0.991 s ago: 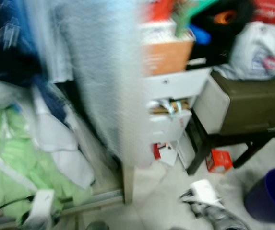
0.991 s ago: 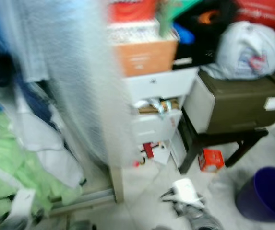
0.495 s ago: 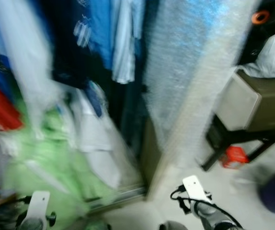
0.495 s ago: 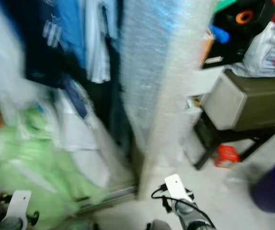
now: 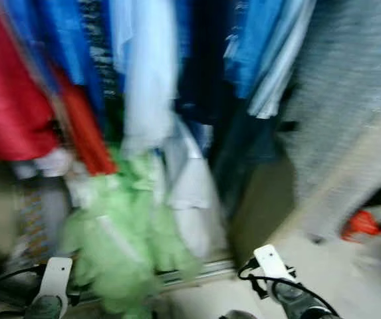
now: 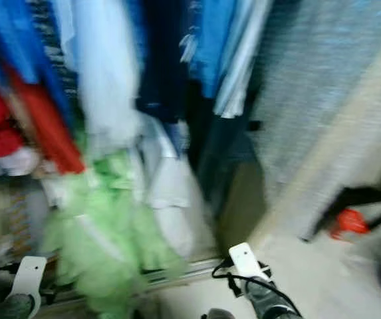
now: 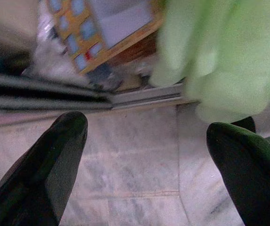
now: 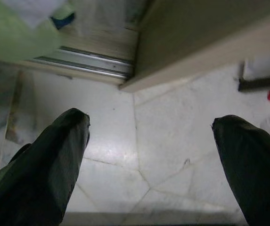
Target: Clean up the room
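Clothes [image 5: 143, 80] now hang at twelve o'clock, cabinet gone from sight; robot turning, searching; left end effector [image 7: 144, 165] and right end effector [image 8: 149, 160] released, empty.

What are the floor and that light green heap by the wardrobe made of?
The floor looks like pale polished stone or tile slabs, probably marble: faint veins, thin joints and a soft sheen. The light green heap looks like soft cloth, perhaps bedding or a garment: it folds and slumps loosely, though blur hides the weave.
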